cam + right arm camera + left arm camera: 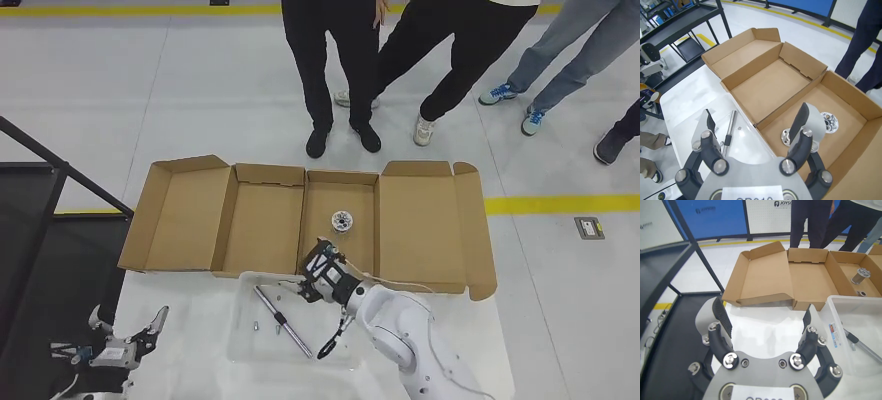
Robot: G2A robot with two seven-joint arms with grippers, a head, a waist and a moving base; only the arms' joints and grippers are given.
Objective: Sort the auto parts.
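Pincer states: right pincer (pixel 322 270) spread, at centre over lower wall of cardboard box (pixel 262 228); left pincer (pixel 128 318) spread, lower left over desk (pixel 190 320).

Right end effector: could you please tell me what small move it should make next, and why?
Probably move over the clear bin and lower onto the metal rod: the right end effector is open and empty, and the rod lies unsorted there.
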